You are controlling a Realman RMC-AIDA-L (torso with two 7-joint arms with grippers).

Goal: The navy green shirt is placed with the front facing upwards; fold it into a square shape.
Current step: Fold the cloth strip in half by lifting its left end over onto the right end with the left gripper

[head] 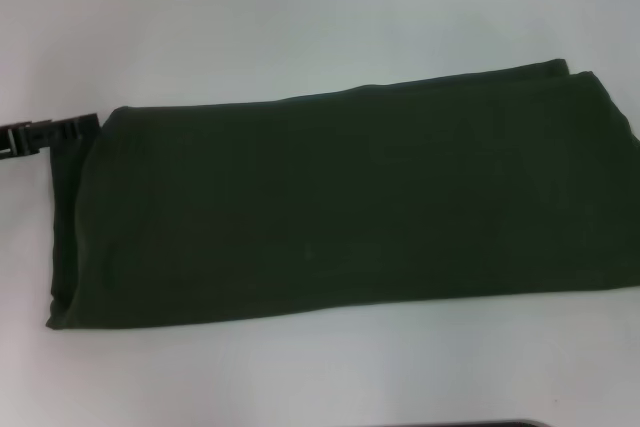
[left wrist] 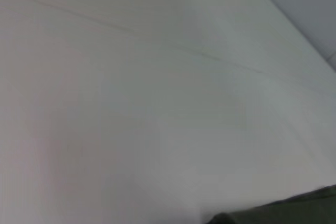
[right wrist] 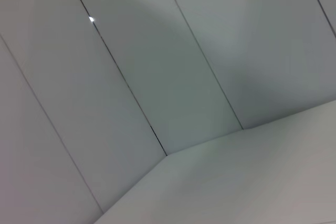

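Note:
The navy green shirt (head: 340, 202) lies on the white table as a long folded band, running from the left side to the right edge of the head view. Only plain dark fabric faces up, with no print or collar showing. Layered fold edges show at its far right end (head: 575, 72). My left gripper (head: 85, 129) reaches in from the left edge and meets the band's far left corner. A sliver of the shirt (left wrist: 283, 211) shows in the left wrist view. My right gripper is out of view.
White table (head: 300, 17) surrounds the band on its far, near and left sides. A dark strip (head: 480, 424) shows at the very front edge. The right wrist view shows grey wall panels (right wrist: 173, 66) meeting the table.

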